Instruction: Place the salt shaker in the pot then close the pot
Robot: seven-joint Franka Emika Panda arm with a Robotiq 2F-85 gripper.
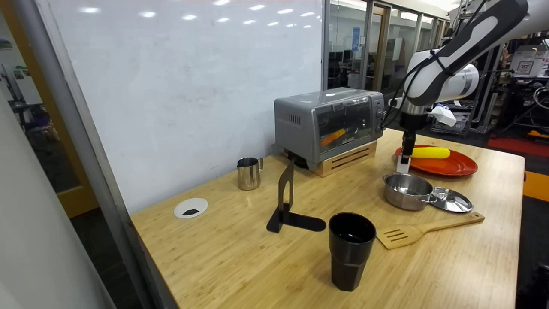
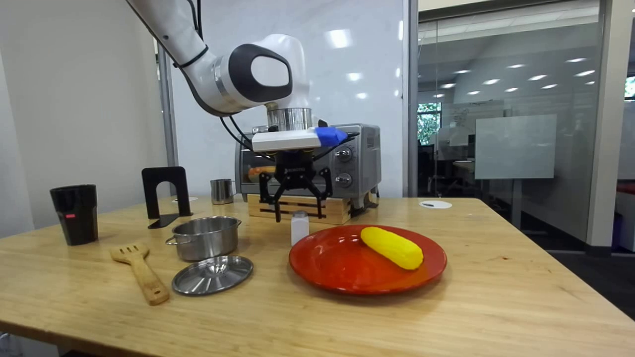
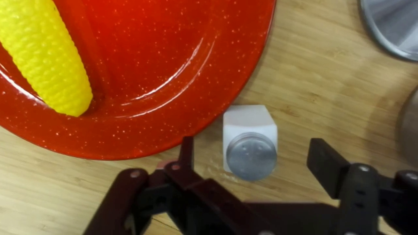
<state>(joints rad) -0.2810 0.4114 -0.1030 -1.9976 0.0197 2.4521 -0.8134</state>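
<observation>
The salt shaker (image 2: 299, 230) is white with a grey metal cap. It stands upright on the table beside the red plate, and shows in the wrist view (image 3: 249, 119) and partly behind a finger in an exterior view (image 1: 402, 166). My gripper (image 3: 252, 142) is open, with a finger on each side of the shaker and gaps to both; its fingertips (image 2: 299, 217) are about level with the cap. The steel pot (image 1: 407, 198) is open at the top and stands close by, also in an exterior view (image 2: 206, 243). Its lid (image 1: 452, 201) lies on the table against it.
The red plate (image 2: 347, 267) with a yellow corn (image 2: 394, 248) lies close to the shaker. A toaster oven (image 1: 326, 124) stands on a wooden block behind. A wooden spatula (image 1: 429, 227), black tumbler (image 1: 349, 257), black bookend (image 1: 285, 214) and steel cup (image 1: 248, 175) also stand or lie on the table.
</observation>
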